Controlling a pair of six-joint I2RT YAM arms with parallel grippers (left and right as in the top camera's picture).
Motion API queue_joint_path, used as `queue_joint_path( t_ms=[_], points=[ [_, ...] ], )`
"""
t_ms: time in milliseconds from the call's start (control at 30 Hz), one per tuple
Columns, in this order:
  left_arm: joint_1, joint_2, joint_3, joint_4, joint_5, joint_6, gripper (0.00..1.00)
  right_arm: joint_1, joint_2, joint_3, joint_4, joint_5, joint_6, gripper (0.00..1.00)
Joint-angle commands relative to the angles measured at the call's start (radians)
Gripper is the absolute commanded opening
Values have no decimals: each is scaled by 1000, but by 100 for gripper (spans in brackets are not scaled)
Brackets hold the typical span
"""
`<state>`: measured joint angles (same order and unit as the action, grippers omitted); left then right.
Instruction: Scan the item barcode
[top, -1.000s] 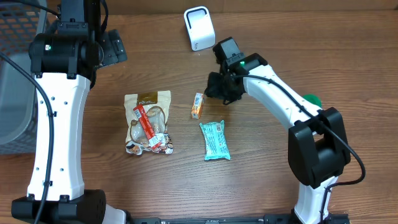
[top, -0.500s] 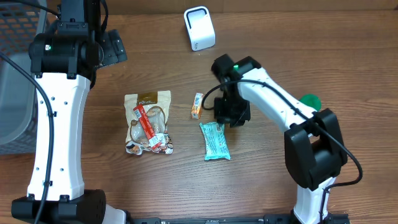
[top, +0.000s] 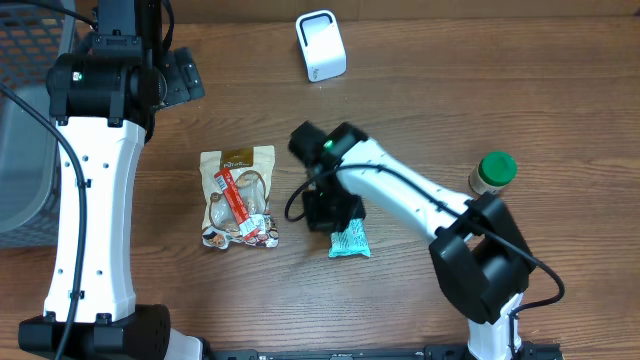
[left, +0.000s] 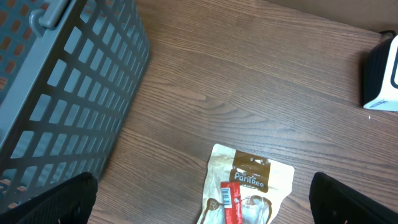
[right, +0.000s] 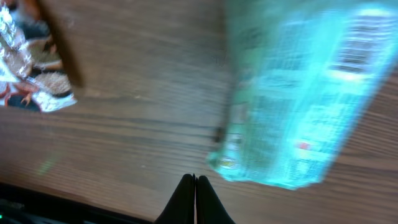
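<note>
By the grey basket (left: 62, 93) the left fingers (left: 53, 200) stand wide above the bench (top: 420, 110). A brown snack pouch (top: 238, 195) lies mid-bench, the white scanner (top: 320, 45) at the far edge. The right fingers (right: 186, 200) are pressed together, empty, low beside the teal packet (top: 349, 241). Blur hides any contact.

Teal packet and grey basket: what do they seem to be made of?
Teal packet: likely thin plastic film, glossy; it catches light, though blurred. Grey basket: probably rigid moulded plastic, matte; even lattice of square holes.
</note>
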<state>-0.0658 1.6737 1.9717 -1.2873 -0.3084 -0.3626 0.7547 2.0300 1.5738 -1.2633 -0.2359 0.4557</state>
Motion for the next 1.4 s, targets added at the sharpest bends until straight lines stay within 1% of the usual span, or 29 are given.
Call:
queue_joint_path(
  t_ms=[0,133,267,400,600,667,700,833,900,1067,1100,1133,1167,1267,1367],
  points=[
    [-6,-7,8,1,-13,11,100,40,-8,-29,40,-8,25,4],
    [-7,-7,8,1,-13,11,100,72,-8,-72,117,26,143,4],
    [-7,-7,8,1,-13,11,100,81,-8,-122,148,27,151,4],
    [-6,-7,8,1,-13,11,100,67,-8,-146,112,83,151,4],
    [-7,-7,8,1,-13,11,100,23,-8,-148,8,293,151,4],
    [-7,-7,8,1,-13,11,100,0,-8,-148,-19,359,150,5],
    [-7,-7,8,1,-13,11,100,-12,-8,-148,-30,388,151,8],
    [-7,-7,8,1,-13,11,100,-63,-8,-148,-28,448,150,11],
    [-6,-7,8,1,-13,11,100,-85,-8,-148,-11,457,150,12],
    [-6,-7,8,1,-13,11,100,-144,-8,-148,13,449,147,12],
    [-6,-7,8,1,-13,11,100,-152,-8,-147,12,439,147,12],
    [-6,-7,8,1,-13,11,100,-164,-8,-143,6,408,145,8],
    [-6,-7,8,1,-13,11,100,-170,-8,-138,-3,383,137,6],
    [-6,-7,8,1,-13,11,100,-195,-13,-92,-50,299,51,6],
    [-6,-7,8,1,-13,11,100,-224,-27,-21,-110,280,2,7]
  ],
)
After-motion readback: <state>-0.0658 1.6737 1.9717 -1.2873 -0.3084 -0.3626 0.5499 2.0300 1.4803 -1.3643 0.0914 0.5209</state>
